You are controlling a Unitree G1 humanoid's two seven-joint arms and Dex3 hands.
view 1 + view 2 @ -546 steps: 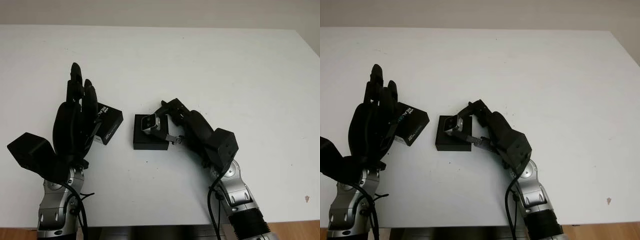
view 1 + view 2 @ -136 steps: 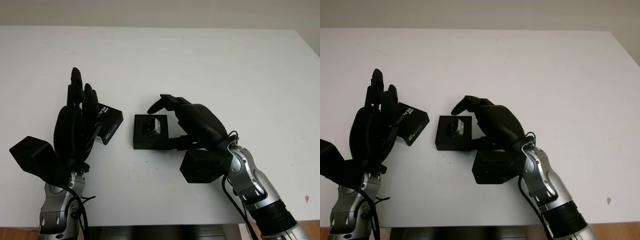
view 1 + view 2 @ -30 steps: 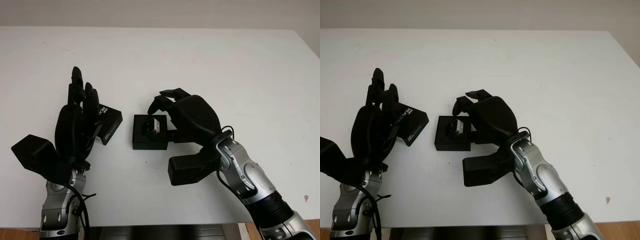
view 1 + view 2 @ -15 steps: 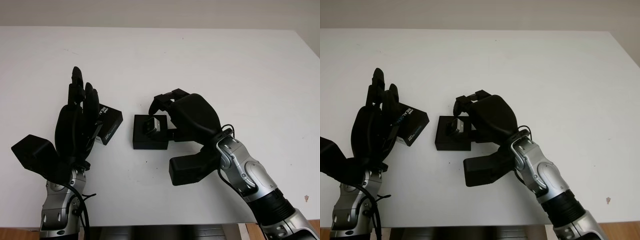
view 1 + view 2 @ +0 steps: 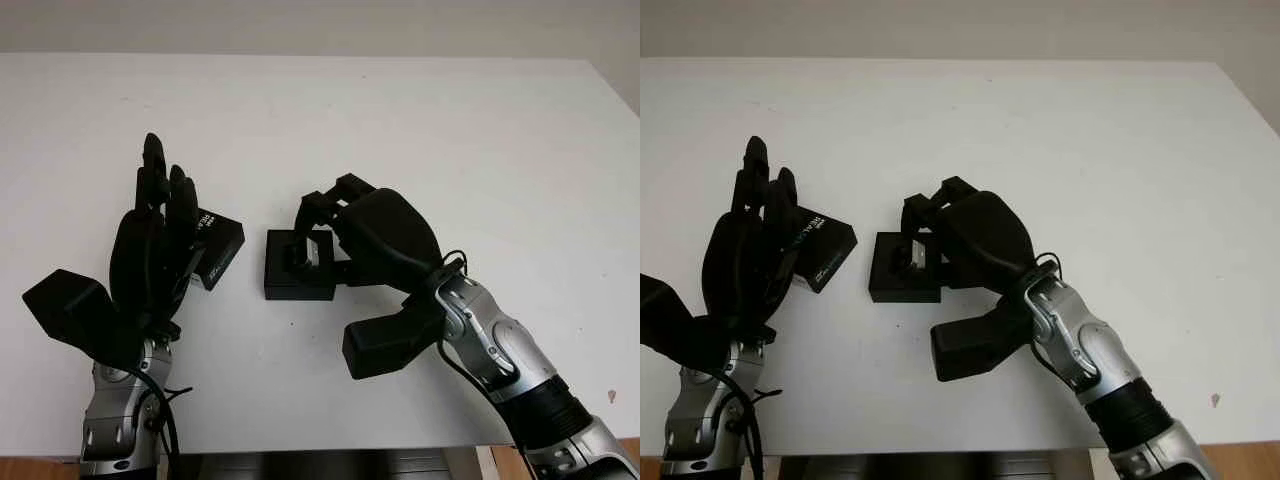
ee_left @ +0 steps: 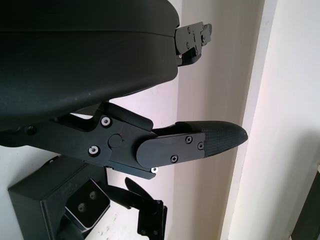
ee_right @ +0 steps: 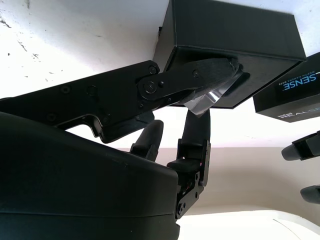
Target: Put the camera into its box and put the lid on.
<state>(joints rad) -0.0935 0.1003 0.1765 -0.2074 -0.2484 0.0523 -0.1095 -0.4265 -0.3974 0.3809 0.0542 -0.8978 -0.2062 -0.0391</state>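
Left eye view: right hand [image 5: 350, 225] fingers [image 5: 308, 210] press camera [image 5: 312, 251] into box [image 5: 285, 280].

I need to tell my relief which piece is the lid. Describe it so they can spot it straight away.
On the white table, find the left hand, open and raised at the near left. The lid lies just beside its fingers, apart from the open box where the right hand works on the camera. It is the closed black piece with white lettering.
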